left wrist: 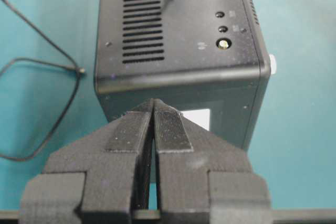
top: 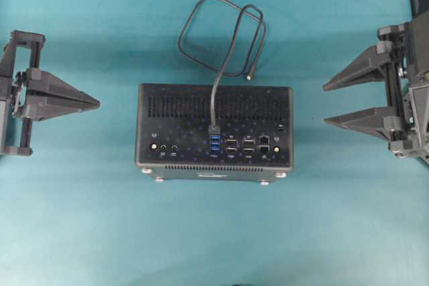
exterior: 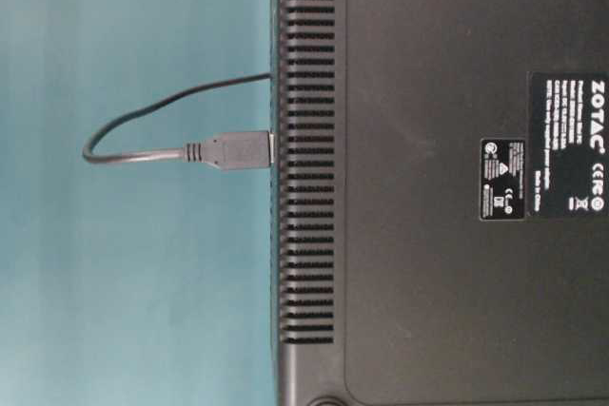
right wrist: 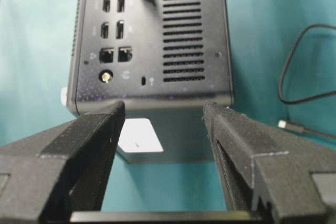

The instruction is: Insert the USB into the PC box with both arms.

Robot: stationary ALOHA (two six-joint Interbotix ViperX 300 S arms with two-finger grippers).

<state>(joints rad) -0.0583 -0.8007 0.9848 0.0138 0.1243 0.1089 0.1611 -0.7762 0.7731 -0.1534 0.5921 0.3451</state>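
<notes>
Overhead: straight down, wide enough for the whole PC box (top: pixel 214 128). Table-level: jammed right up against the box, sideways. Wrist cams: low behind each gripper, facing opposite short ends of it. Box shared by all four.

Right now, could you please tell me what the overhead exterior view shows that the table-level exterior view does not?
Only the overhead view shows both pincers: the left pincer shut, the right pincer open, each well clear of the PC box. It also shows the port panel and the cable's loose loop ending in a free metal tip on the table.

Only the table-level view shows the box's label side, with its ZOTAC sticker.

Both show the USB plug at the box, the vent grille and the teal table.
</notes>
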